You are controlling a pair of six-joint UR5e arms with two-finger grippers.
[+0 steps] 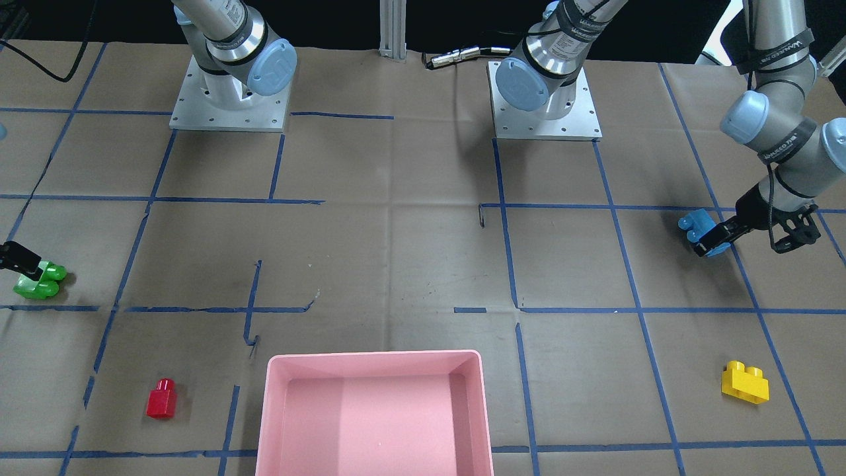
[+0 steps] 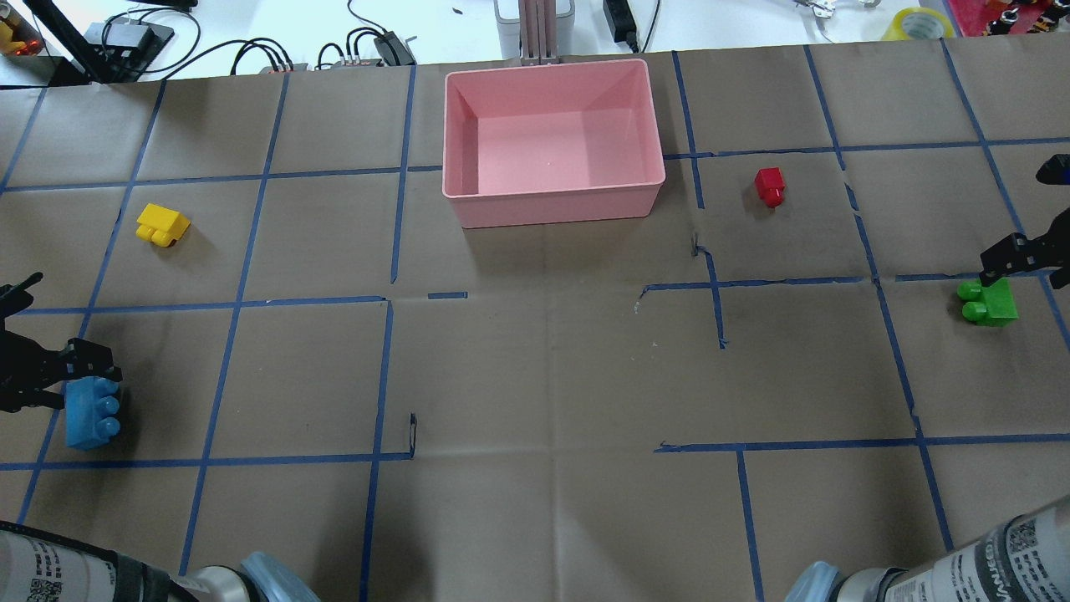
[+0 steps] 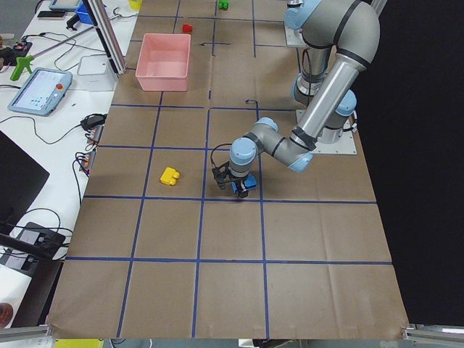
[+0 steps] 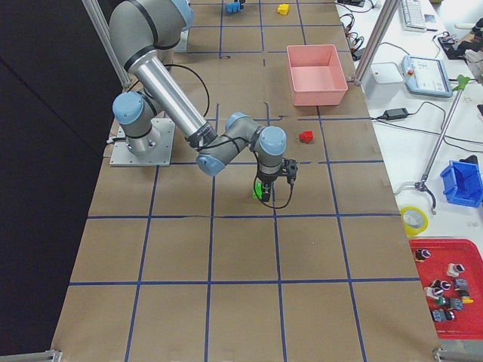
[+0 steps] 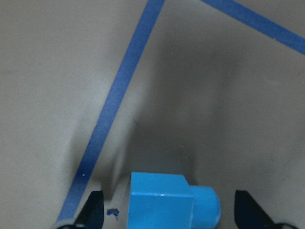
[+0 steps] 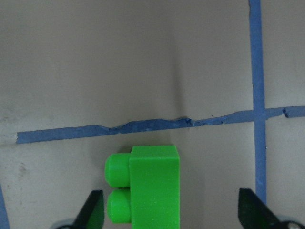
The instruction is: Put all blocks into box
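The wrist views give us what the others cannot. The left gripper [image 5: 170, 215] has its jaws spread, and the blue brick [image 5: 164, 202] sits between the fingers [image 5: 94, 210] with bare table [image 5: 57, 95] showing on each side of it. The right gripper [image 6: 174, 214] is spread likewise around the green brick [image 6: 151, 186] and touches it on neither side. In the overhead view both grippers are cut by the picture's edges, and we cannot judge those gaps there.

The overhead view, in turn, shows the whole layout about the pink box [image 2: 552, 209], which stands at the table's edge far from the robot. All four bricks lie on the table outside it. The yellow brick [image 2: 161, 224] lies to the box's left and the red brick [image 2: 770, 185] to its right, each apart from it. The blue brick is well apart from the box, farther left than the yellow one and nearer the robot. The green brick is farther right than the red one and also nearer the robot.

The blue brick lies on its side. Its long axis runs from the robot's side toward the box's side of the table, and its three studs face the table's middle. The green brick's two studs face the middle too, toward one finger in the wrist view. The yellow and red bricks' studs seem to face away from the box's side, toward the robot.
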